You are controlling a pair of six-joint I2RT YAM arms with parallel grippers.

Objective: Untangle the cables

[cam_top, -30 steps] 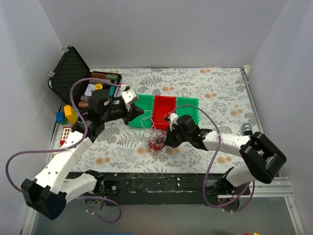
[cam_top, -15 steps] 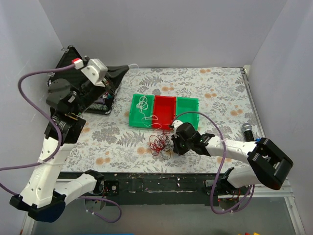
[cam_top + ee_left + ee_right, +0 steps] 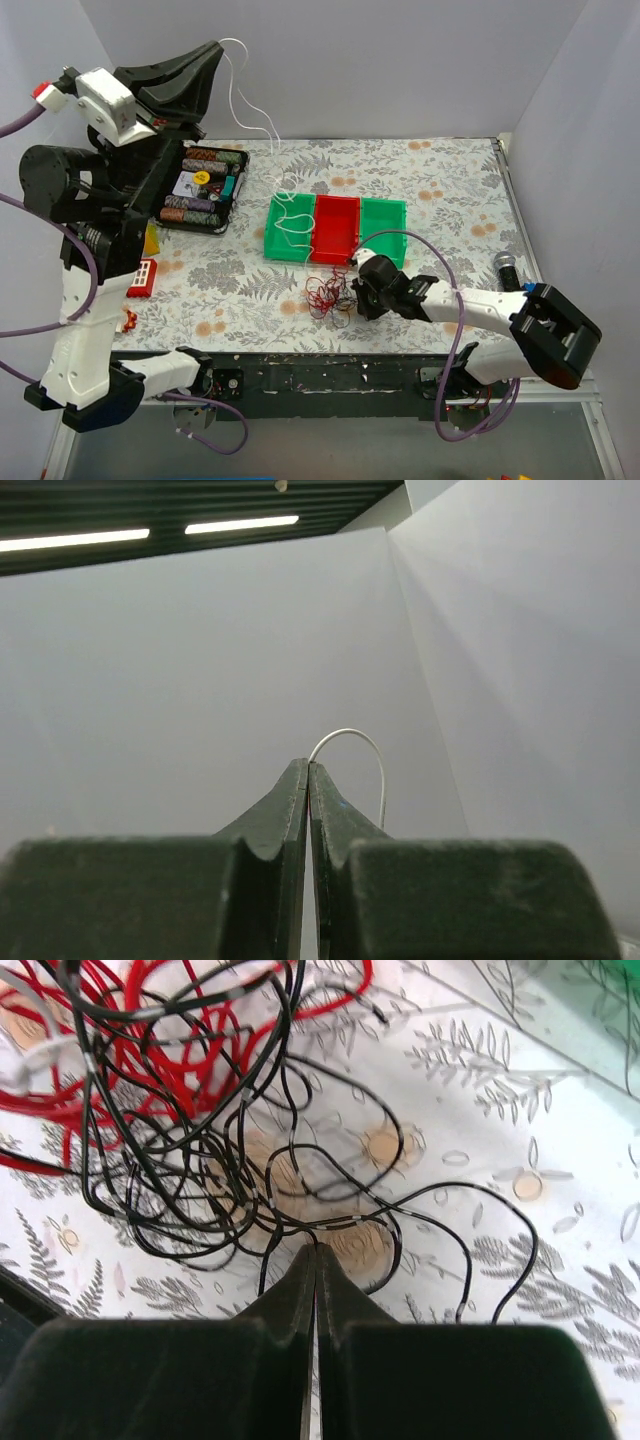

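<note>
The cables (image 3: pixel 323 294) lie as a small red and black tangle on the floral table, in front of the bins. My right gripper (image 3: pixel 350 297) sits low at the tangle's right side. In the right wrist view its jaws (image 3: pixel 316 1248) are shut on a thin black wire (image 3: pixel 300 1222), with red loops (image 3: pixel 140 1020) beyond. My left gripper (image 3: pixel 214 50) is raised high at the back left, shut on a thin white wire (image 3: pixel 243 100). That wire hangs down into the left green bin (image 3: pixel 288 226). In the left wrist view the white wire (image 3: pixel 352 734) loops out of the shut tips (image 3: pixel 308 766).
A row of green, red and green bins (image 3: pixel 382 214) stands mid-table. An open black case (image 3: pixel 202 186) holding poker chips is at the back left. Toy blocks (image 3: pixel 141 277) lie at the left edge. A microphone (image 3: pixel 505 264) lies at the right. Grey walls enclose the table.
My left arm has swung up and back from the bins, drawing the white wire high into the air. My right gripper has shifted slightly lower beside the tangle and stayed shut.
</note>
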